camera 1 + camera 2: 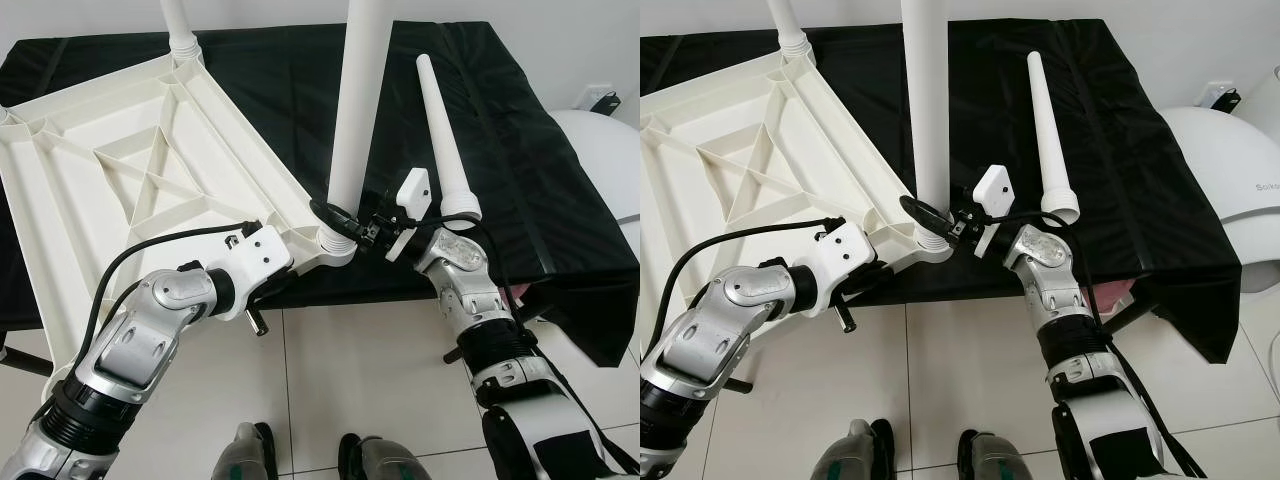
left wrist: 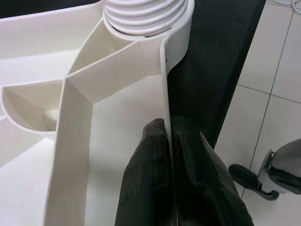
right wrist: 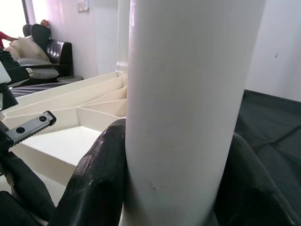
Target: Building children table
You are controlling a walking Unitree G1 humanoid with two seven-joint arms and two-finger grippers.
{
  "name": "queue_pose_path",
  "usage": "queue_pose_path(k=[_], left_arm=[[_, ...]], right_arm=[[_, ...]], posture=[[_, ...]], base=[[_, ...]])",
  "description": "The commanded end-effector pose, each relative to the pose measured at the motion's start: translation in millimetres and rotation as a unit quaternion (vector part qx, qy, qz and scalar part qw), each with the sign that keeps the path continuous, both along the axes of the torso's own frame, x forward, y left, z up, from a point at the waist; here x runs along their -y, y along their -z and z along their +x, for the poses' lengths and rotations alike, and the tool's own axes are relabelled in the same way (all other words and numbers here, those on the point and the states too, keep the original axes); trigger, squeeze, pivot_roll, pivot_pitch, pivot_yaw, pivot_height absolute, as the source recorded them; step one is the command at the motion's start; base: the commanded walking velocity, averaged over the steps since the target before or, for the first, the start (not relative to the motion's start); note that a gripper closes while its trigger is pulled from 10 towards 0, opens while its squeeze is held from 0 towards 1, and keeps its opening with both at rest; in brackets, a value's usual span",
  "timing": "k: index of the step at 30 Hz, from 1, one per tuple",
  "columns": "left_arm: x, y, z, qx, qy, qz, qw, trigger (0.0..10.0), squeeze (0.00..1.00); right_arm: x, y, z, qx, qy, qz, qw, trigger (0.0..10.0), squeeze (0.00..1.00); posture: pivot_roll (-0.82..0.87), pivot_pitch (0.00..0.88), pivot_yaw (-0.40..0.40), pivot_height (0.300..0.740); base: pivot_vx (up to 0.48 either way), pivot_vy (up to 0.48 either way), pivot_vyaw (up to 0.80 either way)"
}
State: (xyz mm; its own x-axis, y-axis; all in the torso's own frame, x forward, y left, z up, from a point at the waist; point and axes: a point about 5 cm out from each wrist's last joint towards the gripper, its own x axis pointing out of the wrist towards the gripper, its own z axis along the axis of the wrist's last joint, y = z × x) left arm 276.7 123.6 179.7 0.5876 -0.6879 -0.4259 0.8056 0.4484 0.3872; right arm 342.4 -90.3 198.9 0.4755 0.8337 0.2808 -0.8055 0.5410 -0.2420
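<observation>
A white plastic tabletop [image 1: 130, 170] lies upside down on a black-covered table, ribs facing up. My left gripper [image 2: 169, 141] is shut on its thin rim wall, close to the near corner socket [image 1: 338, 243]. A white table leg [image 1: 358, 100] stands upright in that socket, its threaded end [image 2: 143, 14] seated in the corner. My right gripper [image 1: 345, 218] is shut around the leg just above the socket, its fingers [image 3: 94, 183] on both sides of it. Another leg [image 1: 180, 25] stands at the far corner. A loose leg [image 1: 445, 150] lies on the cloth to the right.
The black cloth [image 1: 520, 150] hangs over the table's front and right edges. A white rounded appliance [image 1: 600, 160] stands at the right. White floor tiles [image 1: 360, 370] lie below, with my feet [image 1: 370, 460] close to the table. A sofa [image 3: 42, 56] shows in the background.
</observation>
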Motion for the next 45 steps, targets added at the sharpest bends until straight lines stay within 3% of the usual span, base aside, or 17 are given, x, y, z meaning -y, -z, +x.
queue_pose_path(k=[1, 19, 31, 36, 45], left_arm=[[-3.6, 4, -2.4, -0.009, -0.003, 0.016, 1.0, 10.0, 0.0], [-2.2, 3, -1.2, -0.007, -0.006, 0.013, 1.0, 10.0, 0.0], [-1.6, 3, -0.9, -0.005, -0.005, 0.014, 1.0, 10.0, 0.0], [-1.8, 3, -0.4, -0.004, -0.004, 0.014, 1.0, 10.0, 0.0], [-1.9, 2, -0.4, -0.005, -0.002, 0.015, 1.0, 10.0, 0.0]], right_arm=[[13.3, 19, 3.2, -0.043, 0.047, -0.008, 0.998, 10.0, 0.0], [5.9, 15, -14.3, 0.002, 0.116, 0.02, 0.993, 10.0, 0.0], [5.5, 19, -20.7, 0.0, 0.171, 0.038, 0.985, 10.0, 0.0], [13.5, 20, -19.4, -0.003, 0.245, 0.049, 0.968, 10.0, 0.0], [11.4, 24, -22.8, -0.019, 0.296, 0.065, 0.953, 10.0, 0.0]], posture=[[0.0, 0.22, -0.005, 0.74], [-0.01, 0.218, -0.018, 0.74], [-0.01, 0.207, -0.021, 0.74], [-0.01, 0.203, -0.021, 0.74], [-0.01, 0.206, -0.017, 0.74]], base=[[0.0, 0.0, 0.0], [0.0, 0.0, 0.0], [0.0, 0.0, 0.0], [0.0, 0.0, 0.0], [0.0, 0.0, 0.0]])
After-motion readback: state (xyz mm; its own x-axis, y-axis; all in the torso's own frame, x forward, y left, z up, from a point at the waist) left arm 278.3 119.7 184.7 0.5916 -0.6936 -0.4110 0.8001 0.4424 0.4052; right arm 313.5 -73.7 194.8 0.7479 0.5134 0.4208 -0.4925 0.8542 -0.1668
